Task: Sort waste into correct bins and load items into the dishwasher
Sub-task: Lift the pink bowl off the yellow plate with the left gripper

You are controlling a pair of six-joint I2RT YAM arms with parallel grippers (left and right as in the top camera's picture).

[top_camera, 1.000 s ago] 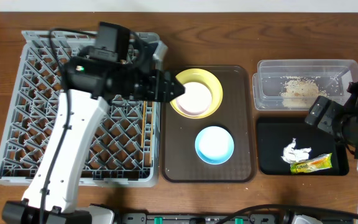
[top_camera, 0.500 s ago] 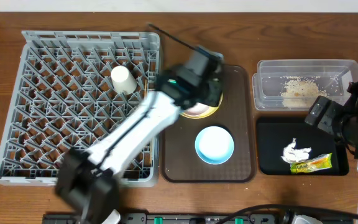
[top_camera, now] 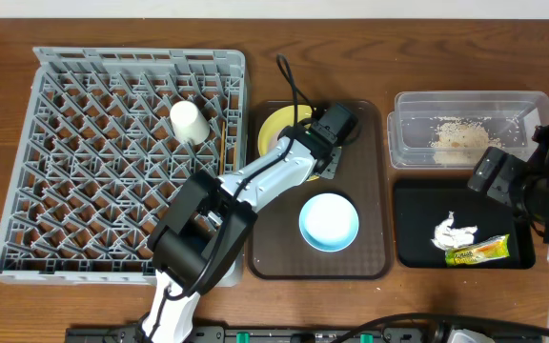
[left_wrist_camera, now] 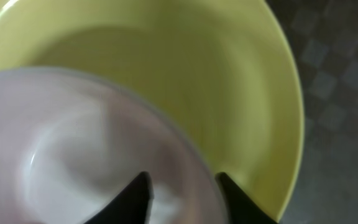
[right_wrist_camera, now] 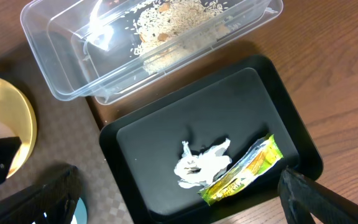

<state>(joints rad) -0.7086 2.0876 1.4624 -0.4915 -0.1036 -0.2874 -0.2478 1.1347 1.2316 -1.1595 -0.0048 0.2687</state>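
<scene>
Left gripper (left_wrist_camera: pixel 183 188) has its fingers straddling the white bowl (left_wrist_camera: pixel 73 155) rim. The bowl sits in the yellow plate (left_wrist_camera: pixel 229 74) on the brown tray (top_camera: pixel 370 191), and I can't tell if it's pinched. Right gripper (right_wrist_camera: pixel 178 173) is wide open.

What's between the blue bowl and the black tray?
Nothing loose: only the brown serving tray's bare floor and rim, then a sliver of table, seen overhead.
</scene>
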